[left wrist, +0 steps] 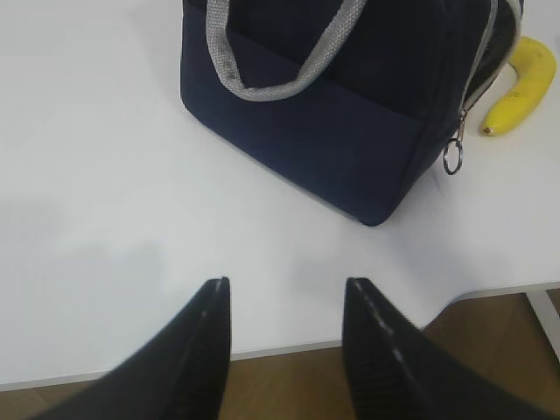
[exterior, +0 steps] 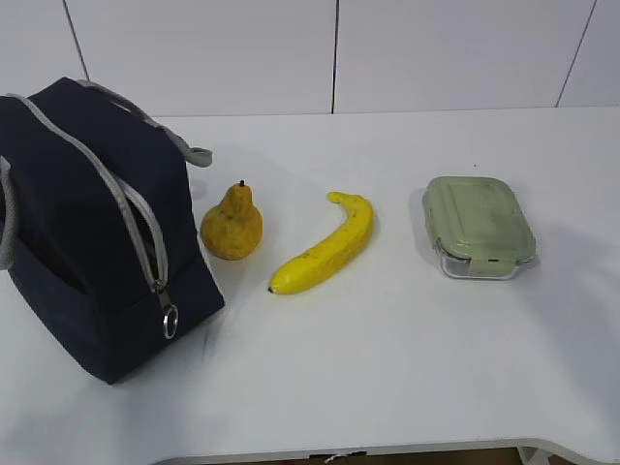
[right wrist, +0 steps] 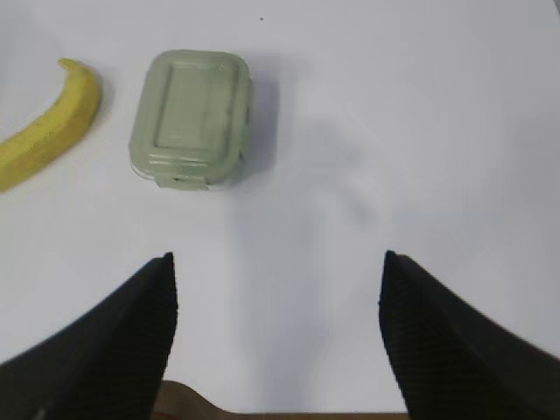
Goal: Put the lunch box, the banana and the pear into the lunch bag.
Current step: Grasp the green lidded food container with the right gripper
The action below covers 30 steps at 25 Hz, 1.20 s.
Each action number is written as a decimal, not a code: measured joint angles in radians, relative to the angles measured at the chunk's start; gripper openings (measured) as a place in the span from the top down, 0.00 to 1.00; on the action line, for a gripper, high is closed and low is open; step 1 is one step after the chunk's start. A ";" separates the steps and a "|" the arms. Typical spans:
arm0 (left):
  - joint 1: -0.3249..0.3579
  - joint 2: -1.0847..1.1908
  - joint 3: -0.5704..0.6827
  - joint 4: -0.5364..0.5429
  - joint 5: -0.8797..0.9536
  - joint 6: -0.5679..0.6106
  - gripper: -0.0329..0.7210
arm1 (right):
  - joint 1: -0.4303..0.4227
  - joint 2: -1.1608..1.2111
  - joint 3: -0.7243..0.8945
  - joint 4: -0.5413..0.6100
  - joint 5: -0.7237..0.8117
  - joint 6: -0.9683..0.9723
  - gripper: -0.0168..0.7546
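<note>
Nothing is packed yet: pear [exterior: 232, 225], banana [exterior: 325, 243] and lunch box [exterior: 479, 226] are lying on the tabletop [exterior: 387, 368] right of the lunch bag [exterior: 87, 223], nearest to farthest. Left gripper [left wrist: 284, 306] and right gripper [right wrist: 276, 297] are hovering with jaws open, holding nothing.

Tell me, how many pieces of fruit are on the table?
2. The pear stands just right of the lunch bag; the banana lies between the pear and the lunch box. The bag could hide more inside or behind.
</note>
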 joint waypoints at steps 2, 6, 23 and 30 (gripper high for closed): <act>0.000 0.000 0.000 0.000 0.000 0.000 0.55 | 0.000 0.054 -0.052 0.033 -0.016 -0.024 0.22; 0.000 0.000 0.000 0.000 0.000 0.000 0.55 | 0.000 0.178 -0.152 0.087 -0.033 -0.059 0.22; 0.000 0.000 0.000 0.000 0.000 0.000 0.55 | -0.098 0.627 -0.285 0.482 -0.065 -0.380 0.22; 0.000 0.000 0.000 0.000 0.000 0.000 0.55 | -0.313 0.744 -0.290 0.825 0.033 -0.676 0.22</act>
